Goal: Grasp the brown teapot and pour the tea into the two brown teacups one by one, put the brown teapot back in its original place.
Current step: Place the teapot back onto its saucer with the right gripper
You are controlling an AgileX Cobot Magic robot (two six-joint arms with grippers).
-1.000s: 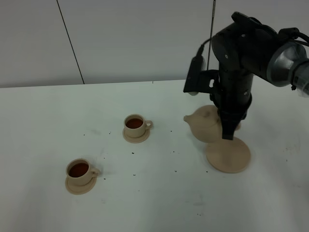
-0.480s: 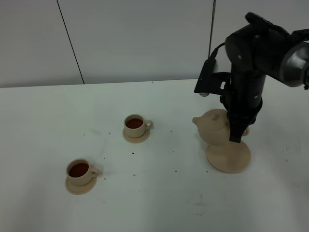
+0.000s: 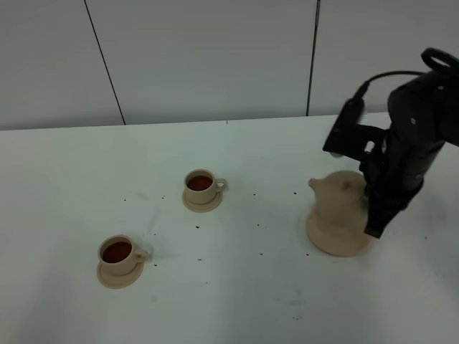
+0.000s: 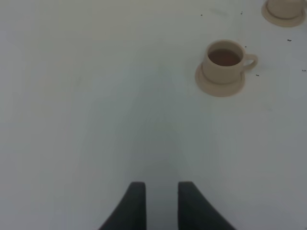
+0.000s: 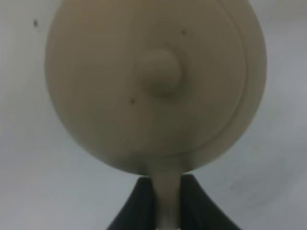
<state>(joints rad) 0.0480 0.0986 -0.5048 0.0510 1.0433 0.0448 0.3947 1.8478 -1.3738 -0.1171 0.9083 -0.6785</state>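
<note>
The brown teapot stands upright on or just above the wide flat saucer; I cannot tell if they touch. My right gripper is shut on its loop handle, on the pot's right side. In the right wrist view the lidded teapot fills the frame, its handle between the right gripper's fingers, and the saucer is hidden. Both teacups hold dark tea on their small saucers: one mid-table, one front left. My left gripper is nearly shut and empty, low over bare table, short of a teacup.
The white table carries small dark specks between the cups and the teapot. A second cup shows at the edge of the left wrist view. A white panelled wall rises behind the table's far edge.
My right gripper has carried the teapot to the right and down, from beside the wide saucer to directly over it. The cups have not moved.
</note>
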